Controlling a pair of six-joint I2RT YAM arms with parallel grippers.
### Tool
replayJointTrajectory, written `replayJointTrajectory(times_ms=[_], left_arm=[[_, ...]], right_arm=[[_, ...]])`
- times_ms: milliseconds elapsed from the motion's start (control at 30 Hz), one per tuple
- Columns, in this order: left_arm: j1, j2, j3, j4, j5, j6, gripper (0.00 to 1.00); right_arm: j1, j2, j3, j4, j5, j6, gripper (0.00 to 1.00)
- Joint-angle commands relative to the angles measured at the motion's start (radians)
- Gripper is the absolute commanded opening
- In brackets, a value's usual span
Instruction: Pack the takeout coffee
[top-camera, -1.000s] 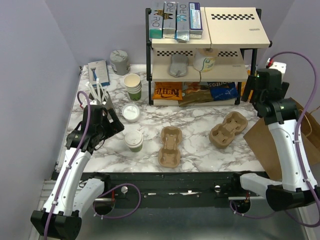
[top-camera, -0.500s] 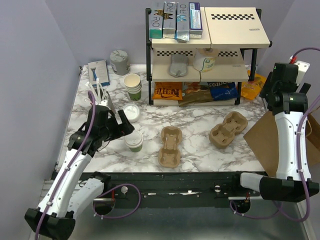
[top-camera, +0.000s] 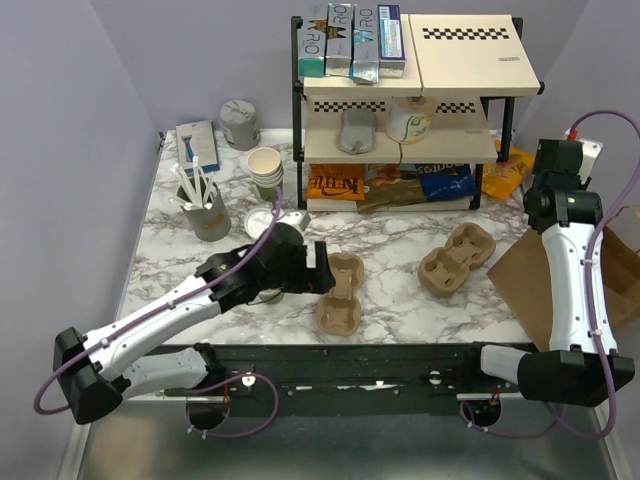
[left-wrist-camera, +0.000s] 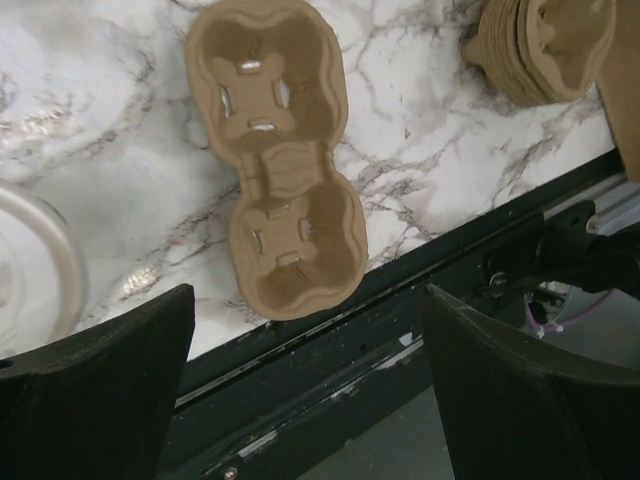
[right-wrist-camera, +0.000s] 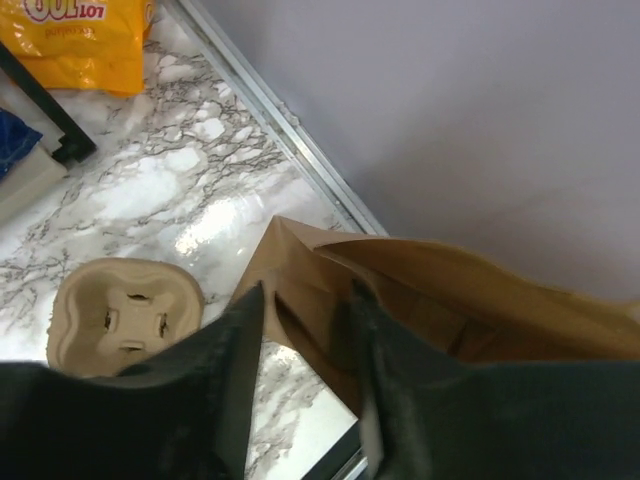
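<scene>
The takeout coffee (top-camera: 267, 296) is almost hidden under my left arm; its white lid (left-wrist-camera: 28, 272) shows at the left edge of the left wrist view. My left gripper (top-camera: 321, 276) hangs to the right of it, wide open and empty (left-wrist-camera: 310, 400), above the near end of a two-cup pulp carrier (left-wrist-camera: 275, 190). My right gripper (right-wrist-camera: 305, 345) is high at the table's right side. Its fingers are half closed, with a gap still between them. The top edge of the brown paper bag (right-wrist-camera: 440, 300) lies in that gap.
A stack of pulp carriers (top-camera: 457, 258) lies right of centre. A rack (top-camera: 410, 110) with snacks and boxes stands at the back. Lidless cups (top-camera: 266, 170), a grey cup of sticks (top-camera: 205, 212) and a loose lid (top-camera: 260, 220) are at back left. The table's front rail (left-wrist-camera: 400, 320) is under my left gripper.
My left arm has swung right, from beside the coffee cup to over the two-cup carrier, still open. My right gripper's fingers have narrowed around the bag's edge.
</scene>
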Motion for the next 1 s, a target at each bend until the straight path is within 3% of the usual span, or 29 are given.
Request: replayJointTrajectory(times_ms=[0,167,300,500,967], left_arm=[[-0.105,0.082,-0.011,0.022,-0.146,-0.079,0.99],[-0.16,0.185,-0.014,0.014,-0.334,-0.164,0.99],[-0.16,0.278,-0.041,0.106,-0.376,-0.19,0.99],[-0.14,0.377,-0.006,0.048,-0.517,-0.257,0.99],[-0.091,0.406,-0.076,0.032,-0.588,-0.294,0.99]], right_arm=[[-0.004,-0.014,-0.034,0.001,-0.073,0.01,0.4],[-0.004,-0.051,-0.051,0.024,-0.11,0.001,0.36],[-0.004,-0.086,-0.06,0.041,-0.13,-0.005,0.36],[-0.004,-0.125,-0.068,0.046,-0.156,-0.011,0.36],[-0.004,-0.152,-0.072,0.055,-0.165,-0.014,0.36]])
